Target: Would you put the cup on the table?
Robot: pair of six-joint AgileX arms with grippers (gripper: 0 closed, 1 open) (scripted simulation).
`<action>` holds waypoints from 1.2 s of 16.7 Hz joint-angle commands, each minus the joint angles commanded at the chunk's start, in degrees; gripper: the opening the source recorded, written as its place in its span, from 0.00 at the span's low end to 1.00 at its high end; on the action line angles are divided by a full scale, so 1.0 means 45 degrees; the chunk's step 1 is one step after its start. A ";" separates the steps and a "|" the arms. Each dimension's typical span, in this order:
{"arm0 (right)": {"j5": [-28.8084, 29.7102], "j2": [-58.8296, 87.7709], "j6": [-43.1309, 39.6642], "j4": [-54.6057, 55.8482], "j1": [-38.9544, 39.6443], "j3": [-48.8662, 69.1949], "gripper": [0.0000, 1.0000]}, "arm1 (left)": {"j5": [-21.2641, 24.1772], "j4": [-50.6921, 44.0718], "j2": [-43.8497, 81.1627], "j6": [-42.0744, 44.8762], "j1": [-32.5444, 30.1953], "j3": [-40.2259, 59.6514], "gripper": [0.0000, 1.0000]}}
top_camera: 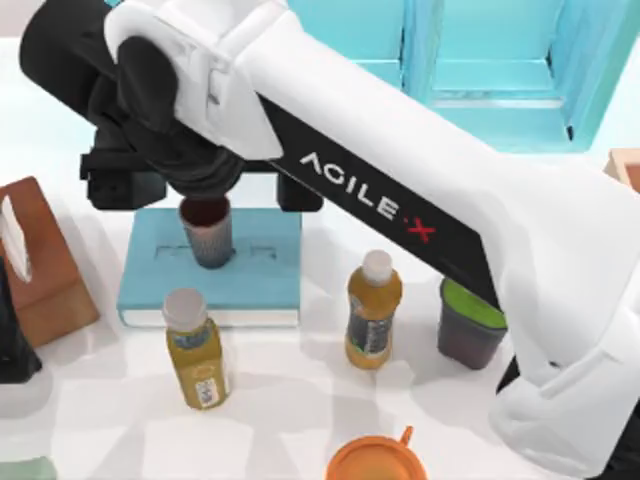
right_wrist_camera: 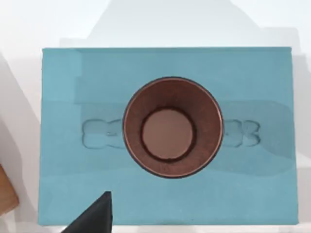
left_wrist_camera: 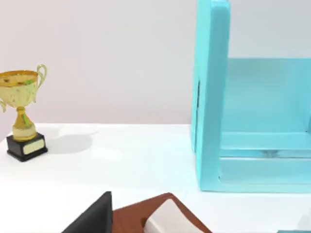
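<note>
Cup: standing upright on the light blue book, near its middle, mouth open and empty in the right wrist view.
Table: lying bare and white in front of the book, between the two juice bottles and toward the orange mug.
Right arm: reaching across from the table's right side, wrist hanging directly over the cup.
Right gripper: fingers hidden beneath the wrist; cannot tell whether spread or pinching.
Left arm: parked at the table's left, looking toward a gold trophy and the turquoise shelf unit.
Progress: judging as early, since the cup is resting on the book, not yet moved onto the tabletop.
Remaining: probably closing on the cup, lifting it off the book, setting it down on bare table.
</note>
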 joint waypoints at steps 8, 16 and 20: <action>-0.0213 -0.0142 -0.0758 0.4035 -0.0684 -0.3830 1.00 | 0.0000 0.0000 0.0000 0.0000 0.0000 0.0000 1.00; -0.0266 -0.0161 -0.0935 0.4977 -0.0860 -0.4751 0.92 | 0.0000 0.0000 0.0000 0.0000 0.0000 0.0000 1.00; -0.0266 -0.0161 -0.0935 0.4977 -0.0860 -0.4751 0.62 | 0.0000 0.0000 0.0000 0.0000 0.0000 0.0000 1.00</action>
